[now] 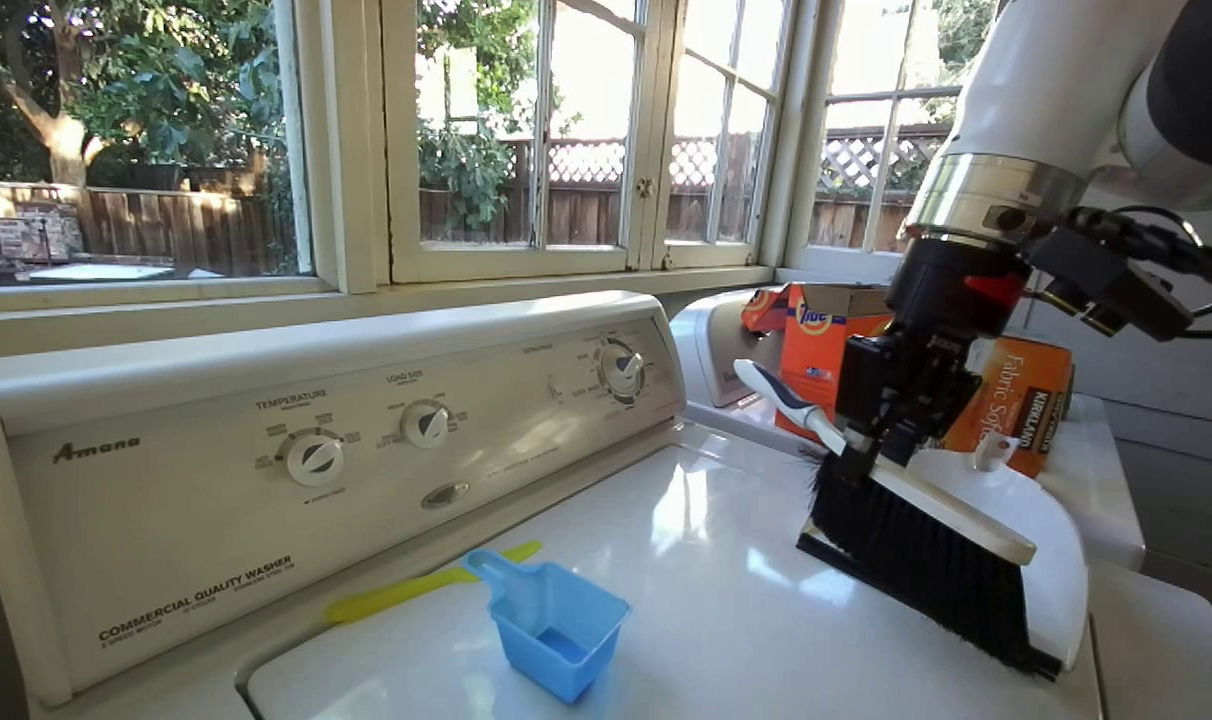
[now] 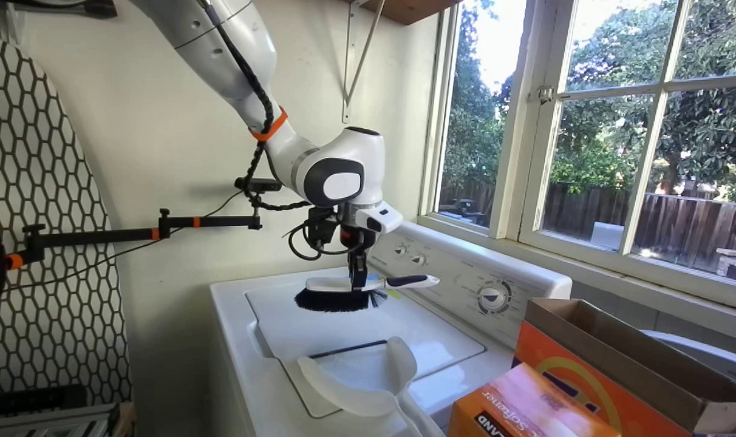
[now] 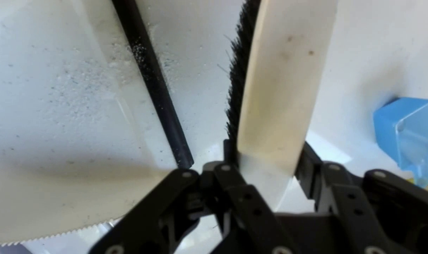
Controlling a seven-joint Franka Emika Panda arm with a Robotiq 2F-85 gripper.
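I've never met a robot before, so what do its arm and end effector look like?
The arm is mostly white and rounded, with a silver ring near its end, an orange band and a black cable. The end effector is black and angular, with two jointed fingers and a red patch.

In the wrist view, the hand brush [image 3: 283, 91] is between the dustpan [image 3: 58, 197] at left and the measuring scoop [image 3: 406, 132] at right. In an exterior view, the scoop sits lower centre on the washer lid [image 1: 736, 610], before the control panel [image 1: 206, 500]; at right, behind brush and dustpan, the Tide box [image 1: 816, 350] stands left of the fabric softener box [image 1: 1006, 390].
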